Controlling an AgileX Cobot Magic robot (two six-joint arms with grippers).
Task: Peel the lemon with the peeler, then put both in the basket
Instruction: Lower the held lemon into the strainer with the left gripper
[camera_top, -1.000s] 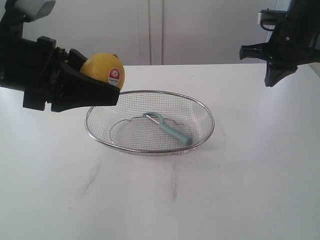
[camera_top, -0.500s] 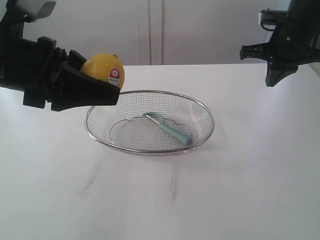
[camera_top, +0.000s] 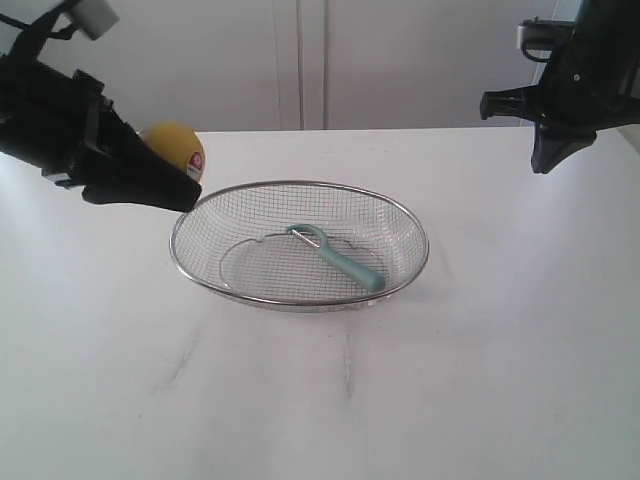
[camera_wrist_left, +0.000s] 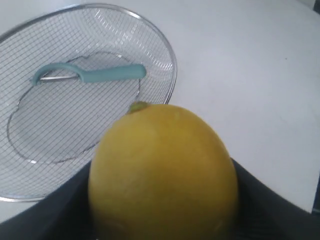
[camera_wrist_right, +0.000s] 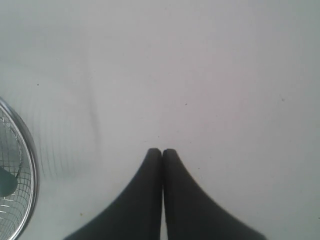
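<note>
While the lemon (camera_top: 175, 148) is gripped in the L end effector (camera_top: 178, 172) just outside the basket (camera_top: 300, 184) rim, w/ peeler (camera_top: 340, 258) inside, it should be carried over the middle & released low; R end effector (camera_wrist_right: 162, 155) is shut, empty.

Shiny wire-mesh metal basket (camera_top: 400, 222), matt yellow lemon (camera_wrist_left: 162, 172), smooth white table (camera_top: 500, 380)
</note>
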